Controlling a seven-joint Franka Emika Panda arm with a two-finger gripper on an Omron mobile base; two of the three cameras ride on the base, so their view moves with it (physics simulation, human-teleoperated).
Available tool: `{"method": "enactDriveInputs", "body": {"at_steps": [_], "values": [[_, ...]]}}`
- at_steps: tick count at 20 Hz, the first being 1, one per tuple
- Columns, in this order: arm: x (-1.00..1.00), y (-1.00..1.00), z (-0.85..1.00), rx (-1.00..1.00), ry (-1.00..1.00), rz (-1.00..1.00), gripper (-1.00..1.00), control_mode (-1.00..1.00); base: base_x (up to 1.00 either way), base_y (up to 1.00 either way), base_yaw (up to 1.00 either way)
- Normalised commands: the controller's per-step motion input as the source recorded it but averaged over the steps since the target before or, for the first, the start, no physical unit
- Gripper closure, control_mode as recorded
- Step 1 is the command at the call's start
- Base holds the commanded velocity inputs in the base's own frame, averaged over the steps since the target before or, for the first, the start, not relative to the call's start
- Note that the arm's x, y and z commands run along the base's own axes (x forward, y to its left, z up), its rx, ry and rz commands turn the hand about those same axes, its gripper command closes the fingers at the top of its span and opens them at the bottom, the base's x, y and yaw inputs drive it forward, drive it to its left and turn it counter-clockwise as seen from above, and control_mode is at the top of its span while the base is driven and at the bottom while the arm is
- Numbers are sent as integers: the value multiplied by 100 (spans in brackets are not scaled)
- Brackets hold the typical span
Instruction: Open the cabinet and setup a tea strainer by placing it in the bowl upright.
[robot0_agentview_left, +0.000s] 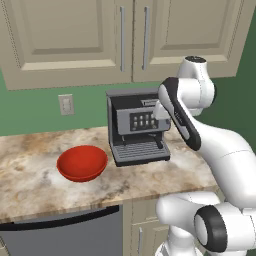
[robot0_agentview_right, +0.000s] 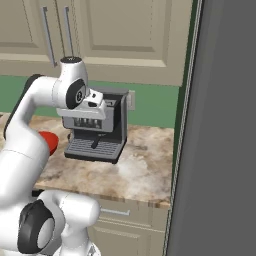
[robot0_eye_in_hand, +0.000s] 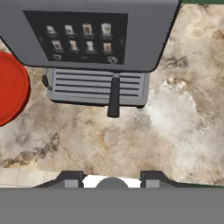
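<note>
The gripper (robot0_eye_in_hand: 112, 177) is held above the marbled counter (robot0_eye_in_hand: 175, 131), in front of the coffee machine (robot0_eye_in_hand: 94, 39), its fingers parted with nothing between them. The bowl (robot0_agentview_left: 82, 163) is seen on the counter just left of the machine, mouth upward, off to the gripper's left. The cabinet (robot0_agentview_left: 75, 40) hangs above with both doors shut, its bar handles (robot0_agentview_left: 122, 39) running vertically. The arm (robot0_agentview_left: 220, 150) is bent forward, the hand facing down.

one red bowl (robot0_agentview_left: 82, 163) off to the gripper's left, one coffee machine (robot0_agentview_left: 136, 127) right ahead of it, two cabinet doors (robot0_agentview_left: 65, 37) up above, two bar handles (robot0_agentview_left: 122, 38), two wall outlets (robot0_agentview_left: 66, 104)
</note>
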Motion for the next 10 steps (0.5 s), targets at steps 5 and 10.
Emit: {"method": "enactDriveInputs", "body": {"at_steps": [5,10], "values": [[4,5,0,0,0,0,-100,-100,0,0,0],[-4,16,0,0,-15,-1,-100,-100,0,0,0]]}}
